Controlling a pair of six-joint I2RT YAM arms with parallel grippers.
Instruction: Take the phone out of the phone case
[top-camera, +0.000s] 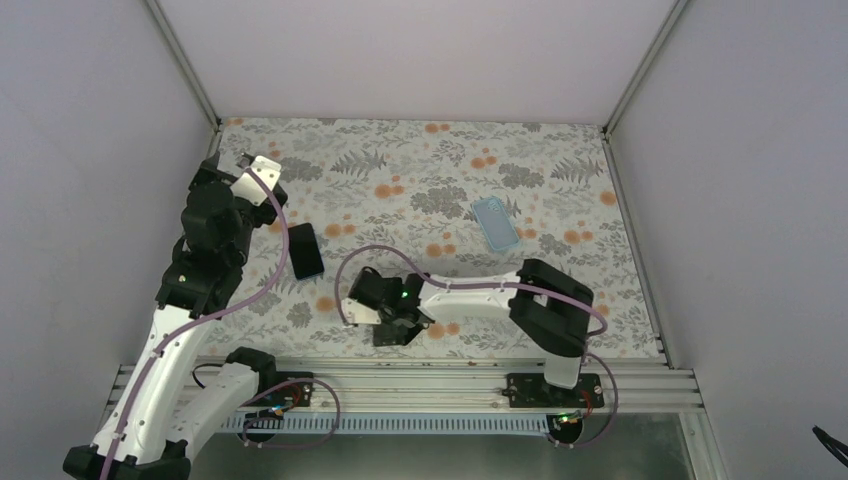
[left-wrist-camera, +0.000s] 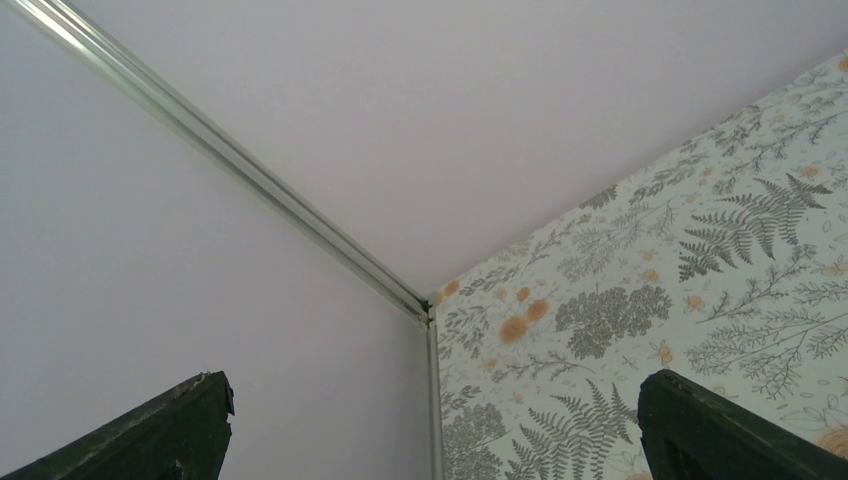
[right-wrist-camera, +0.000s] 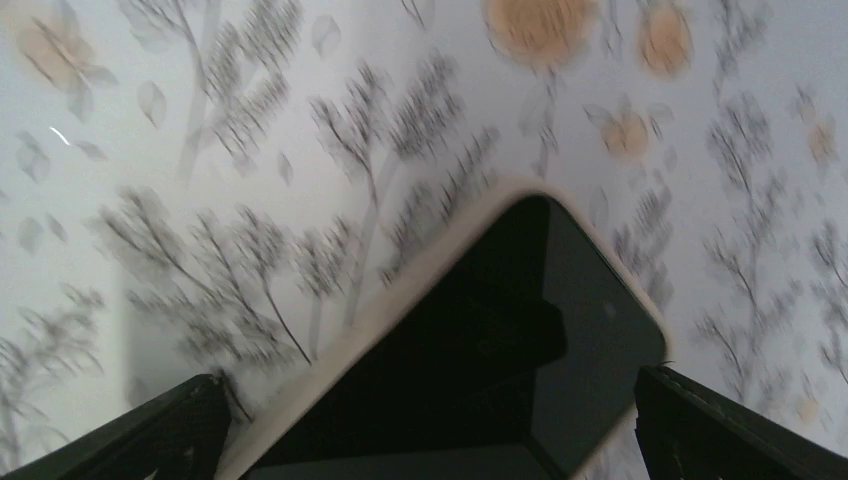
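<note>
A phone with a dark screen in a cream case (right-wrist-camera: 480, 340) lies on the floral table cover, right under my right gripper (right-wrist-camera: 428, 382). The gripper's jaws are wide open, one on either side of the phone, not touching it. In the top view the right gripper (top-camera: 388, 318) hangs low over the near middle of the table, and a dark part of the phone (top-camera: 359, 313) shows beside it. My left gripper (top-camera: 243, 166) is raised at the far left, open and empty. In its wrist view the left gripper (left-wrist-camera: 435, 385) faces the corner of the enclosure.
A black phone-like slab (top-camera: 306, 250) lies on the table to the left of centre. A light blue case (top-camera: 495, 222) lies toward the far right. White walls with aluminium posts (left-wrist-camera: 300, 215) close in the table on three sides.
</note>
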